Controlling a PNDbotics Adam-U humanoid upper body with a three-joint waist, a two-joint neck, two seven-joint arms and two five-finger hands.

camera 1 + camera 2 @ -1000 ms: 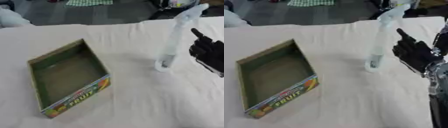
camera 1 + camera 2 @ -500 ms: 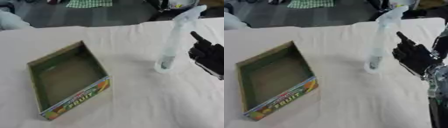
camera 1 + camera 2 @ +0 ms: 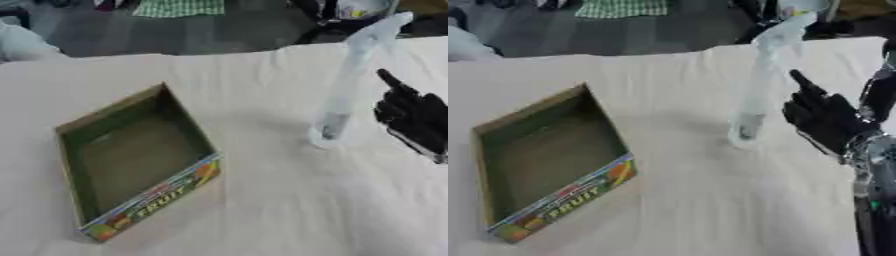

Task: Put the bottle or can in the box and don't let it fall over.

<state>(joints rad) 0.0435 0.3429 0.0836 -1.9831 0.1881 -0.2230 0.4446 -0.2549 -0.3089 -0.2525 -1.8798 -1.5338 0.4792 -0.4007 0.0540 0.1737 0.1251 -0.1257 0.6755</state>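
Observation:
A tall, clear plastic bottle (image 3: 352, 80) stands upright on the white tablecloth, right of centre. Its top reaches past the table's far edge in the picture. My right hand (image 3: 824, 117) is black and hangs just right of the bottle, a small gap away. Its fingers are relaxed, one pointing up, and it holds nothing. An open cardboard box (image 3: 105, 122) with a green inside and "FRUIT" printed on its front wall lies at the left, empty. My left hand is out of sight.
The white cloth (image 3: 262, 210) covers the whole table, with wrinkles between the box and the bottle. Dark floor and some objects lie beyond the far edge. A pale shape (image 3: 22, 42) sits at the far left corner.
The right hand has sunk slightly. The bottle and the box stand where they were.

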